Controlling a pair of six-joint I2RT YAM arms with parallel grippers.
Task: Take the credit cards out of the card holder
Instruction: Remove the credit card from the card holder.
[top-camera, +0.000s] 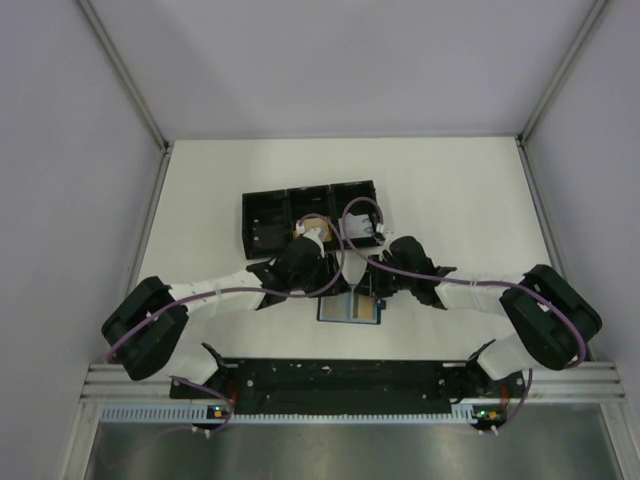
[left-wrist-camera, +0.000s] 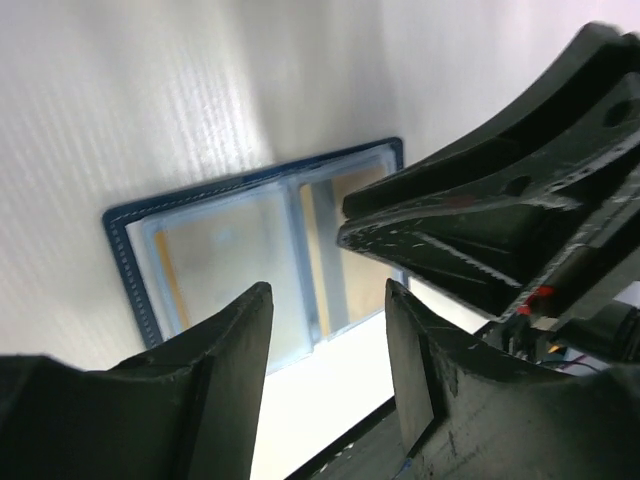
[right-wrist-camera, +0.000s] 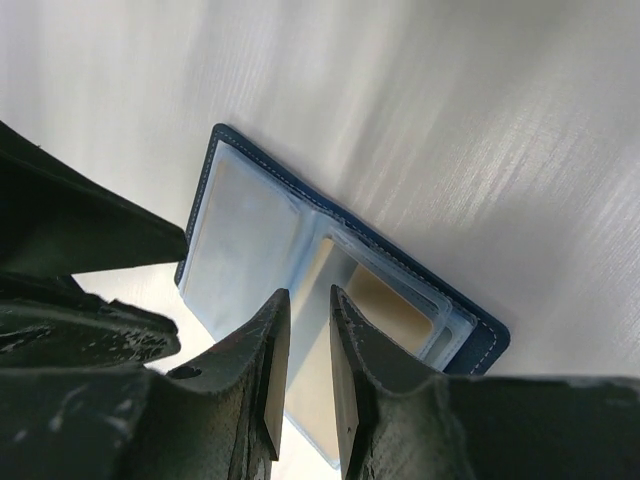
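Judging the orange-tan credit card (right-wrist-camera: 385, 305) thin, stiff and slick, we'd pinch its free edge; card holder (right-wrist-camera: 250, 240) lies open flat on table (top-camera: 450, 200); right gripper (right-wrist-camera: 305, 385) narrowly parted over it, left gripper (left-wrist-camera: 325, 350) half-wide, both empty.

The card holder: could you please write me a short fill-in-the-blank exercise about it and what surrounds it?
The card holder lies ___ on the table.
Its outer cover is dark ___.
The black tray beyond it has ___ compartments.
The left tool has its jaws apart, gripping ___.
Missing words: open; blue; three; nothing.
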